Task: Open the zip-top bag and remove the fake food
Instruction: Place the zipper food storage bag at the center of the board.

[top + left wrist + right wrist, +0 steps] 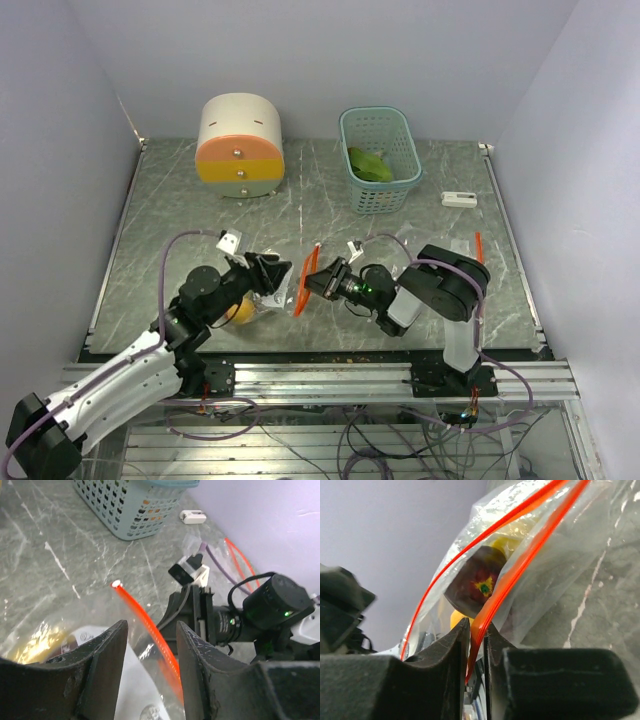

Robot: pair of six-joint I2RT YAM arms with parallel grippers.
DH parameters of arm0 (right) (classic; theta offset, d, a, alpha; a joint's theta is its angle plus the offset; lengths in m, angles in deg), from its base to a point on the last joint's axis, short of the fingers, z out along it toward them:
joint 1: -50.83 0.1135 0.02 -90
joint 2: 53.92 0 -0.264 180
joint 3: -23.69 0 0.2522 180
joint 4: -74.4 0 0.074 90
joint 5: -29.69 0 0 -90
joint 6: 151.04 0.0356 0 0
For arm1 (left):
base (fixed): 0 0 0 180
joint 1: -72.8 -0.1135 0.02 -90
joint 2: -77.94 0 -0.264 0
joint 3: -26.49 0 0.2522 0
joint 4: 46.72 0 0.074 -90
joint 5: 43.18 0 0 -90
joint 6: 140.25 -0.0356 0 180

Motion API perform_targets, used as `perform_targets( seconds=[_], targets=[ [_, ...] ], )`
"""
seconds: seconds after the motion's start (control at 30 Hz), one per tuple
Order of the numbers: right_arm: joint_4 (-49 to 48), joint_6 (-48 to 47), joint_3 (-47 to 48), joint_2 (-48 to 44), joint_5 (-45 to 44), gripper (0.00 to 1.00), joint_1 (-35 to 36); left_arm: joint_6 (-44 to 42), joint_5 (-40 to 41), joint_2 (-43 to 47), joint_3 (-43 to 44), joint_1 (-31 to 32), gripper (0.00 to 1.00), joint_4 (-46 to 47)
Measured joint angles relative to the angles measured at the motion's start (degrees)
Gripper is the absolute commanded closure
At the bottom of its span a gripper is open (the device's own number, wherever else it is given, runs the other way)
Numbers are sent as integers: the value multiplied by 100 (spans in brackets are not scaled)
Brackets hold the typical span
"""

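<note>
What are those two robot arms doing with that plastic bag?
They are getting ready to pull open a clear zip-top bag. The right gripper pinches one side of the orange-red zip strip, and the left gripper has its fingers apart at the other side. The mouth is partly open. Toy food is inside: a dark red-purple piece and a yellow piece show through the plastic. A green leafy piece lies in the blue basket at the back.

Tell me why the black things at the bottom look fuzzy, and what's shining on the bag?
Right wrist view: the right fingers sit too near the lens, so they blur, while the dark red-purple piece inside the zip-top bag looks clearer. Left wrist view: light glints off the crinkled plastic by the left fingers. Top view: even light, sharp.
</note>
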Motion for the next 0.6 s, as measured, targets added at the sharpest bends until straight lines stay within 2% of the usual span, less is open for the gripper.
perform_targets(
  seconds=[0.13, 0.3, 0.6],
  targets=[
    [256, -208, -177, -264, -66, 86, 63, -57, 66, -446, 485, 162, 42, -105],
    [881, -605, -214, -1003, -225, 87, 155, -125, 249, -1078, 636, 588, 36, -365],
    [2181, -1351, -138, -1762, -717, 87, 448, -214, 1523, -2417, 1840, 1875, 34, -1276]
  ],
)
